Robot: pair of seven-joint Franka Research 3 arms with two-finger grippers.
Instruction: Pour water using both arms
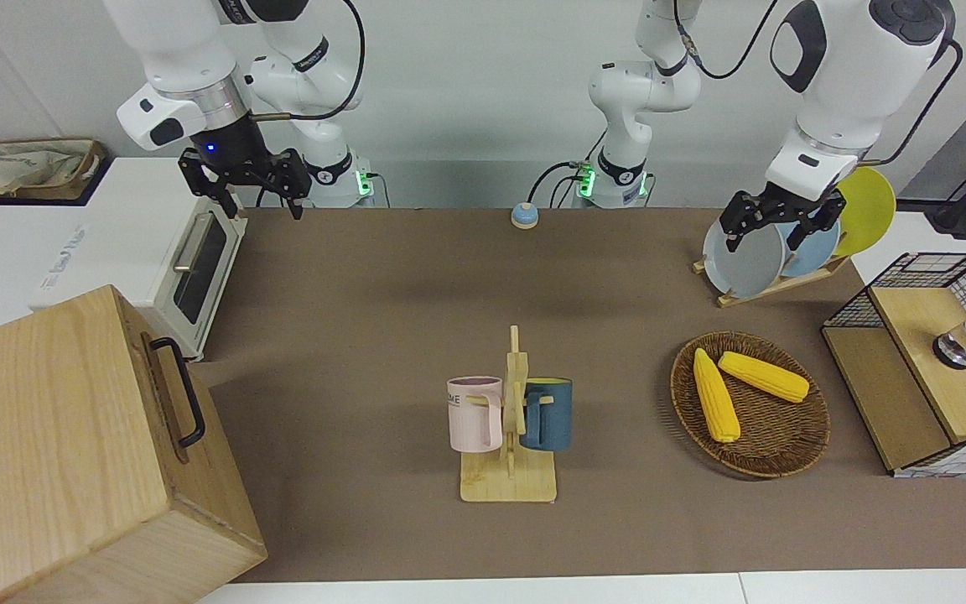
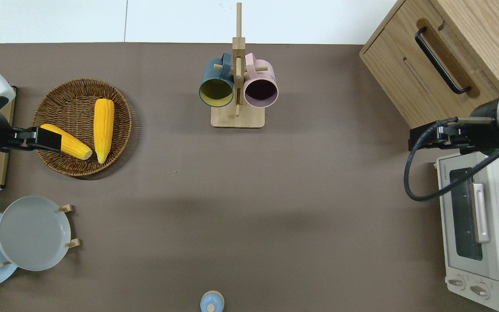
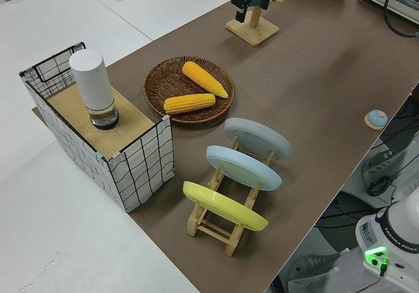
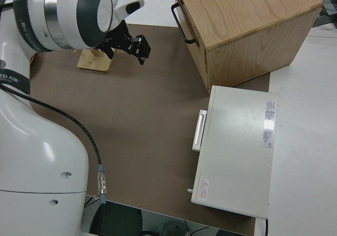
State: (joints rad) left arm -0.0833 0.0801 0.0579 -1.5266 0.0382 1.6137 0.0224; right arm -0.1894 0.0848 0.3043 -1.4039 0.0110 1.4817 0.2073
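— Left gripper (image 1: 764, 238): condition and place?
— Fingers spread wide; nothing between them; hangs in the air; the overhead view sets it (image 2: 37, 138) over the rim of the wicker basket (image 2: 80, 82), at the end of one corn cob (image 2: 69, 146); second corn cob (image 2: 103, 128) lies beside the first in the same basket.
— Right gripper (image 1: 257, 201)?
— Likewise wide open and empty; blue light lit on its body; in the air over the table (image 2: 275, 195), at the gap between the wooden cabinet (image 2: 448, 43) and the toaster oven (image 2: 470, 216), just off the oven's corner.
— Both arms, then?
— Both raised; one at each end of the table; neither touches any item.
— Vessels on hand?
— Pink mug (image 1: 475, 413) and blue mug (image 1: 548, 415); hung either side of a wooden mug rack (image 1: 508, 482); mid-table, farther from the robots than either gripper's spot, well apart from both; white canister (image 3: 91, 77), upright on a wooden box (image 3: 91, 113) inside a wire crate (image 3: 141, 165) at the left arm's end of the table, beside the basket.
— Remaining stock?
— Grey plate (image 1: 743, 260), blue plate (image 3: 243, 167) and yellow plate (image 1: 869, 210); stood on edge in a wooden plate rack (image 3: 213, 224), nearer to the robots than the basket.
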